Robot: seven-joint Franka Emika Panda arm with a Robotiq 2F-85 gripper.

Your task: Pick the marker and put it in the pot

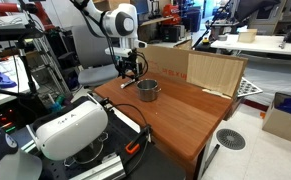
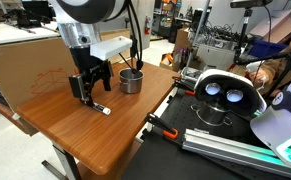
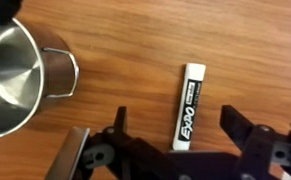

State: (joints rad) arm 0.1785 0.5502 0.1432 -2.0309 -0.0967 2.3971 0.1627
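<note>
Wrist view shows my gripper (image 3: 175, 128) spread wide, straddling the marker (image 3: 188, 105), which lies flat on the table (image 3: 135, 40), so closing should pinch its barrel. The pot (image 3: 15, 75) stands upright nearby.

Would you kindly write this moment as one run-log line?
claw: open over marker | marker: lying on table, not gripped | pot: upright, nearby

The wooden table (image 2: 115, 140) is lying under the tool (image 2: 88, 97). A white VR headset (image 2: 225, 95) is sitting well apart from the tool, past the table's edge. A cardboard box (image 2: 20, 75) is standing close behind the tool.
</note>
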